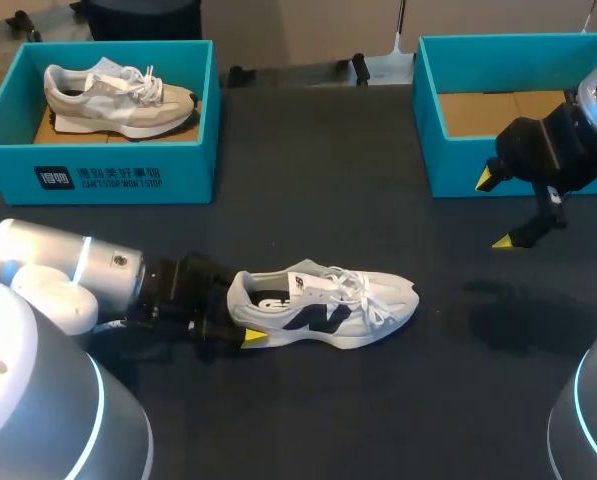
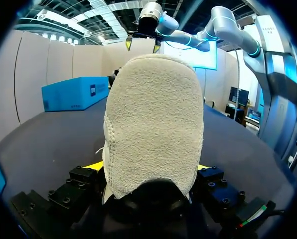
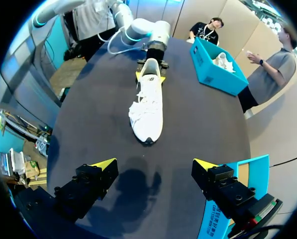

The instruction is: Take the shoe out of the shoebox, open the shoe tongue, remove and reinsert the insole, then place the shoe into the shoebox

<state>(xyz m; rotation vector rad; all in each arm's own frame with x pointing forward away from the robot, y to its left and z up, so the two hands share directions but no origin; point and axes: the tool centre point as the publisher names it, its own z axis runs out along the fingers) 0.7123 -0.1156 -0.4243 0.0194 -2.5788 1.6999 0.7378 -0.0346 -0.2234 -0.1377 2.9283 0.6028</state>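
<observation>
Worktop [image 1: 308, 150] dark | at 10 o'clock, left shoebox [image 1: 128, 178] holding beige shoe [image 1: 118, 98] | at 2 o'clock, right shoebox [image 1: 458, 165] | at 6 o'clock, your white shoe [image 1: 328, 305] on its sole, toe toward 3 | left fingers [image 1: 255, 337] clamped on its heel | right fingers [image 1: 485, 180] spread wide, holding nothing, beside right shoebox.

The shoe [image 2: 153, 124] heel is rough suede, the table [image 1: 328, 420] matt.

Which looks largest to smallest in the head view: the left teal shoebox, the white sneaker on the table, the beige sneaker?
1. left teal shoebox
2. white sneaker
3. beige sneaker, which looks slightly smaller but is farther away, so this is unsure.
</observation>
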